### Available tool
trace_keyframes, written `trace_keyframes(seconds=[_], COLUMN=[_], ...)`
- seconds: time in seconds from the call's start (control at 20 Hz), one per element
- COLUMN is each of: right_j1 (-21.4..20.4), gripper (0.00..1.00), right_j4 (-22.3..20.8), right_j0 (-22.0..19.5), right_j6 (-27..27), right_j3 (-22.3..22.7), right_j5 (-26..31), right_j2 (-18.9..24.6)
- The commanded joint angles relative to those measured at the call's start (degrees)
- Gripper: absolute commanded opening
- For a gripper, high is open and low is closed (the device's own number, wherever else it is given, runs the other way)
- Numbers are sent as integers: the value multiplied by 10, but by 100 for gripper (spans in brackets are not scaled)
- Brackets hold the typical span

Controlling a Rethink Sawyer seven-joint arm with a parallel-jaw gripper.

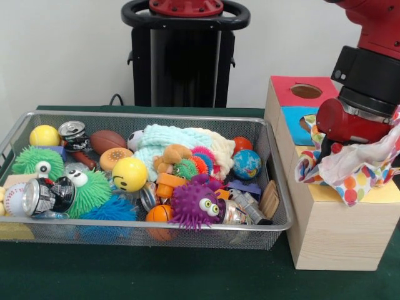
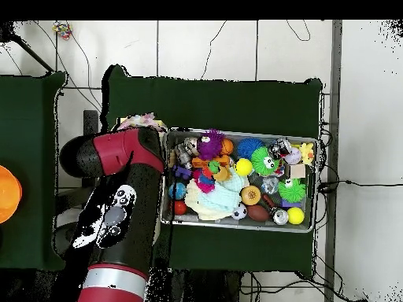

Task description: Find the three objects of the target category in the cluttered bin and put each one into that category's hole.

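The wire-mesh bin [image 1: 125, 234] sits left of the boxes, full of toys; it also shows in the overhead view [image 2: 236, 226]. My gripper [image 1: 352, 153] hangs over the wooden box with the yellow panel [image 1: 331, 231], shut on the white polka-dot cloth [image 1: 356, 178], which drapes around it and hides the fingers. The cloth's lower folds reach the box top and cover the hole. From above the cloth [image 2: 142, 120] peeks out beyond the red arm [image 2: 118, 157]. A pale mint and cream knitted cloth [image 1: 178, 140] lies at the back middle of the bin.
Blue-panelled box [image 1: 292, 119] and red-panelled box [image 1: 300, 84] with its round cutout [image 1: 306, 91] stand behind the yellow one. The bin holds a purple spiky toy [image 1: 197, 206], green spiky toy [image 1: 90, 190], yellow smiley ball [image 1: 129, 174], cans [image 1: 47, 195] and a globe ball [image 1: 247, 164].
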Motion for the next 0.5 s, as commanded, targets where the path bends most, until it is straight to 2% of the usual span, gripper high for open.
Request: trace_keyframes(seconds=[0.05,0.25,0.5], right_j1=[89,70,68], gripper=[100,100,100], right_j4=[-29,-29,-25], right_j0=[-16,-39,-58], right_j6=[-1,-32,-22], right_j3=[92,129,143], right_j5=[-30,-19,-11], right_j2=[127,153,161])
